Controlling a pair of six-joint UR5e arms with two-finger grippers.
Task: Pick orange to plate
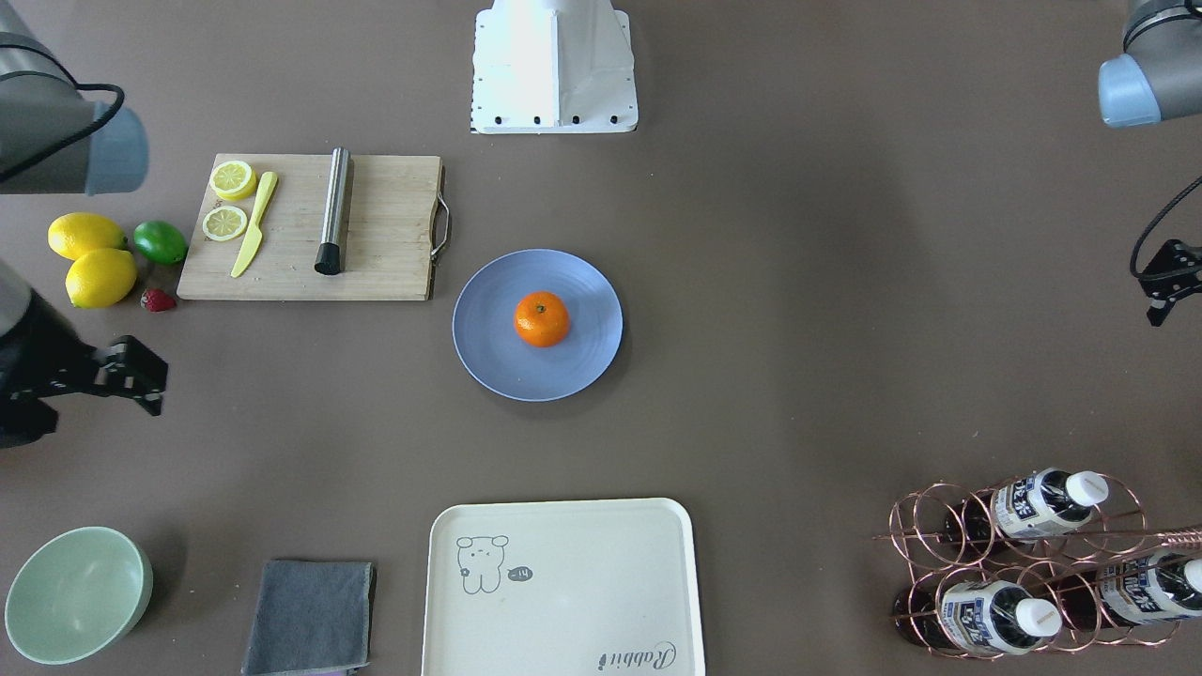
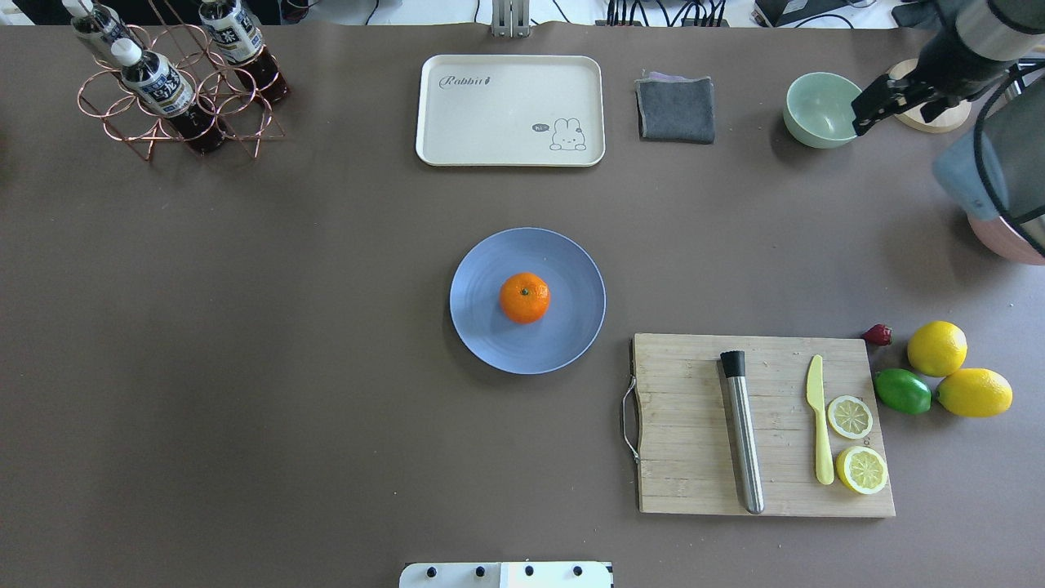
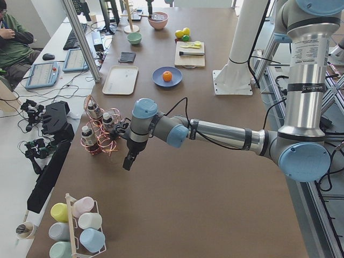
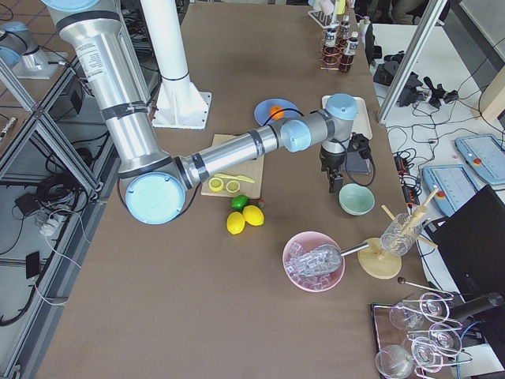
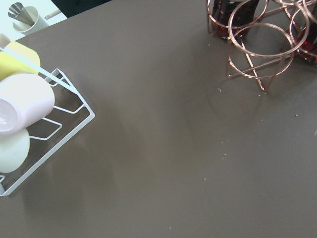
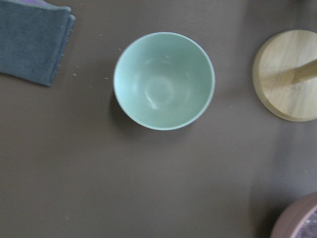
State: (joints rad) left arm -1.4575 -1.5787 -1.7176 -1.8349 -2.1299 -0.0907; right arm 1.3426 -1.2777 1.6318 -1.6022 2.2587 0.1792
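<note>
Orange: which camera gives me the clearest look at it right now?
Overhead exterior: the orange sits unobstructed on the plate, near its middle, stem dot visible. Front-facing shows it almost as well. Exterior left shows it small and far; in exterior right it is small, just beyond the right arm. Neither wrist camera sees it.

I watched remotely: two lemons (image 2: 936, 348), a lime (image 2: 902, 390) and a strawberry (image 2: 878, 334) lay beside the cutting board (image 2: 686, 425) bearing knife (image 2: 819, 425) and lemon slices (image 2: 850, 416).

Matt blue plate (image 2: 490, 343), glossy orange (image 2: 524, 297), wooden board (image 2: 686, 425).
</note>
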